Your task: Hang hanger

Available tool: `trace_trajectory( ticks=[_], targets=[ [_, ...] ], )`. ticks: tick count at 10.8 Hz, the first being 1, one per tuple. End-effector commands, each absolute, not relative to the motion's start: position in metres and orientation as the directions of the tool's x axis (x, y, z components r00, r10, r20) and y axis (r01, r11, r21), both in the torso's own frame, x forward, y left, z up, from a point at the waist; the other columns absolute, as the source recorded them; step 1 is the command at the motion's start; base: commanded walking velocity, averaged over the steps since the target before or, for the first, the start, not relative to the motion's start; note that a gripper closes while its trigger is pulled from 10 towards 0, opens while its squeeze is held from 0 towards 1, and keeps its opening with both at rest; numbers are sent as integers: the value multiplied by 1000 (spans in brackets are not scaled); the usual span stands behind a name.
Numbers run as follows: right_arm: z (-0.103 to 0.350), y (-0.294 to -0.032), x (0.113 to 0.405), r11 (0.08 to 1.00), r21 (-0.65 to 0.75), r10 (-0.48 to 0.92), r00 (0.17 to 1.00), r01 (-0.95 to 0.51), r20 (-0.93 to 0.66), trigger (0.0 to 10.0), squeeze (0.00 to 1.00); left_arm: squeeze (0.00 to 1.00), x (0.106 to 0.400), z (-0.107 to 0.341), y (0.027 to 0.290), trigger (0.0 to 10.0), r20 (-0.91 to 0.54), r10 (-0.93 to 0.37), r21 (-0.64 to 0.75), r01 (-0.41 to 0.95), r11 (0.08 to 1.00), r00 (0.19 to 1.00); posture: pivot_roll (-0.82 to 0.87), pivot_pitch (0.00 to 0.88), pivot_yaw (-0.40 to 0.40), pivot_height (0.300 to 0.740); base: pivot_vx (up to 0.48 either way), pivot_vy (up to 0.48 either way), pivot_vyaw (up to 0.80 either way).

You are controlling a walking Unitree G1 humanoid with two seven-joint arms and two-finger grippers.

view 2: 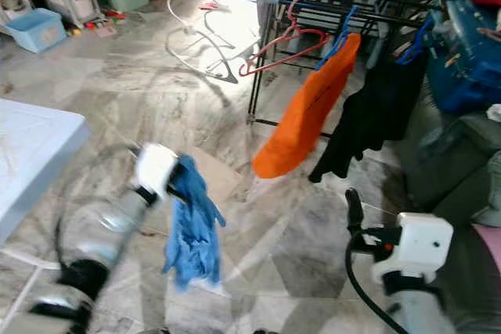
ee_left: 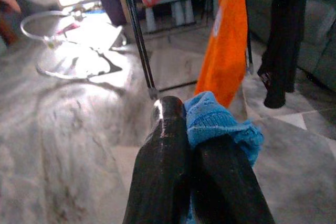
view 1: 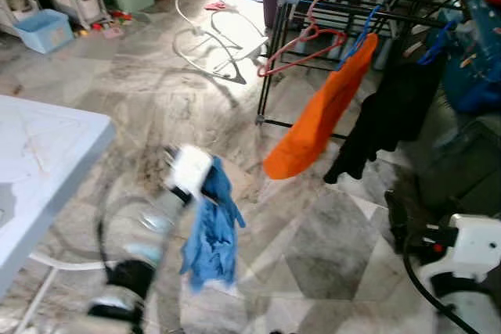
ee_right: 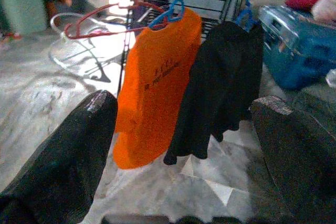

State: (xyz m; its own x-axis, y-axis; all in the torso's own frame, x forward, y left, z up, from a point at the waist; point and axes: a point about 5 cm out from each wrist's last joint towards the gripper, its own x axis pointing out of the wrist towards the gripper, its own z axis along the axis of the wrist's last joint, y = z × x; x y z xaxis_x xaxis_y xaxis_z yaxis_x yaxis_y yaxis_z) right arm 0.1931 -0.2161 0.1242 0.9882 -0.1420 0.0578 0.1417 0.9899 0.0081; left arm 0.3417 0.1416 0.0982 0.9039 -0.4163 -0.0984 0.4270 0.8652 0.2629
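My left gripper is shut on a blue cloth that hangs limp from it above the floor, left of the black drying rack. Whether a hanger is inside the cloth cannot be told. On the rack's rail hang an empty red hanger, an orange shirt on a blue hanger, and a black garment on another blue hanger. My right gripper is low at the right, open, with its fingers wide apart and facing the orange and black clothes.
A white table stands at the left. A white wire frame lies on the marble floor behind. A blue bin and white drawers are far left. A blue bag and a grey sofa crowd the right.
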Motion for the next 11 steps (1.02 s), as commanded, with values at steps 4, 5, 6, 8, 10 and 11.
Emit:
trace_trajectory(
  ticks=[4, 5, 6, 8, 10, 11],
  targets=[
    [130, -203, 205, 967, 120, -239, 965, 226, 107, 10000, 0, 0, 346, 108, 128, 10000, -21, -385, 164, 383, 909, 923, 48, 92, -78, 740, 83, 0, 0],
    [128, -201, 205, 967, 116, -238, 966, 226, 105, 10000, 0, 0, 346, 108, 126, 10000, -5, -334, 142, 331, 933, 942, 48, 89, -77, 740, 360, 0, 0],
    [127, -201, 205, 966, 119, -242, 965, 230, 99, 10000, 0, 0, 346, 108, 124, 10000, 2, -326, 129, 324, 937, 945, 53, 85, -78, 740, 345, 0, 0],
    [126, -198, 210, 968, 112, -233, 967, 222, 99, 10000, 0, 0, 344, 107, 114, 10000, 1, -370, 126, 367, 922, 929, 59, 88, -70, 740, 334, 0, 0],
    [127, -195, 212, 967, 119, -237, 965, 224, 109, 10000, 0, 0, 347, 110, 111, 10000, 2, -384, 121, 381, 917, 923, 57, 86, -55, 740, 338, 0, 0],
    [125, -194, 210, 966, 117, -241, 965, 229, 104, 10000, 0, 0, 348, 111, 110, 10000, 3, -390, 117, 387, 914, 921, 53, 87, -51, 740, 352, 0, 0]
  ],
)
